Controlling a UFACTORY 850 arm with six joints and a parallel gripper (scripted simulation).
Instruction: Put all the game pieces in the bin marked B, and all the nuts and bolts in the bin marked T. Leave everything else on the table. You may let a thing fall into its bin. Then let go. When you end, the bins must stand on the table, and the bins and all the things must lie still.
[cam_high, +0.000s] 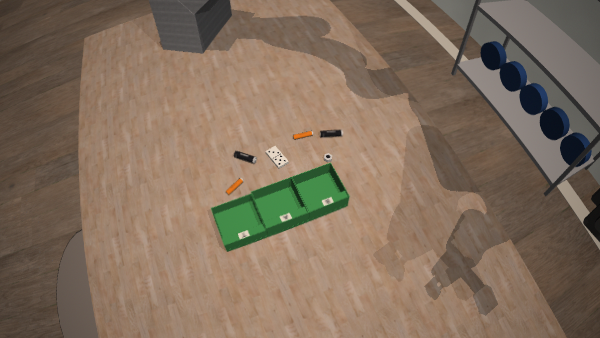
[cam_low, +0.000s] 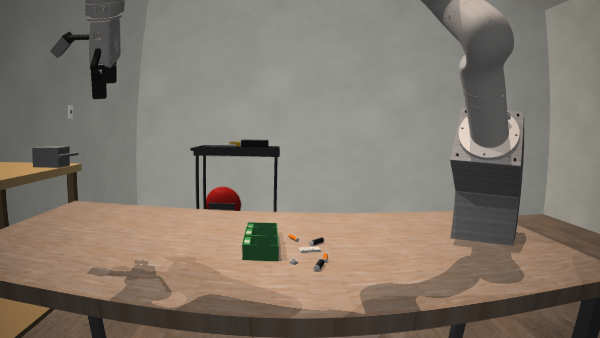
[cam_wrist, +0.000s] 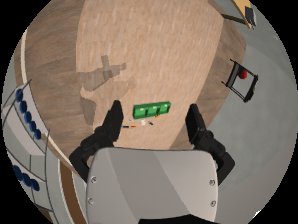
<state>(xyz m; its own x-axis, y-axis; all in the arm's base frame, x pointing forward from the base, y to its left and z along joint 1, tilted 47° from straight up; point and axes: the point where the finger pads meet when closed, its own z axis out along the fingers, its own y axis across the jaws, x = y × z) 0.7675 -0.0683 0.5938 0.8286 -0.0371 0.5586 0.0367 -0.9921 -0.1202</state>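
Note:
A white domino (cam_high: 276, 156) (cam_low: 310, 249) lies on the wooden table behind a row of three joined green bins (cam_high: 287, 225) (cam_low: 260, 250) (cam_wrist: 150, 110). Each bin has a small label on its floor, too small to read. A small grey nut (cam_high: 328, 157) (cam_low: 294, 261) lies beside the right-hand bin. Two black batteries (cam_high: 245, 157) (cam_high: 331, 133) and two orange batteries (cam_high: 303, 135) (cam_high: 234, 186) lie around the domino. My gripper (cam_low: 99, 95) (cam_wrist: 155, 110) is open and empty. It hangs very high above the table, far from everything; the top view shows only its shadow.
The arm's grey base block (cam_high: 190, 22) (cam_low: 485, 200) stands at the table's far end. A shelf with blue discs (cam_high: 530, 97) stands off to the side. A black side table (cam_low: 235, 150), a red ball (cam_low: 223, 198) and a second table with a grey box (cam_low: 50, 156) stand beyond.

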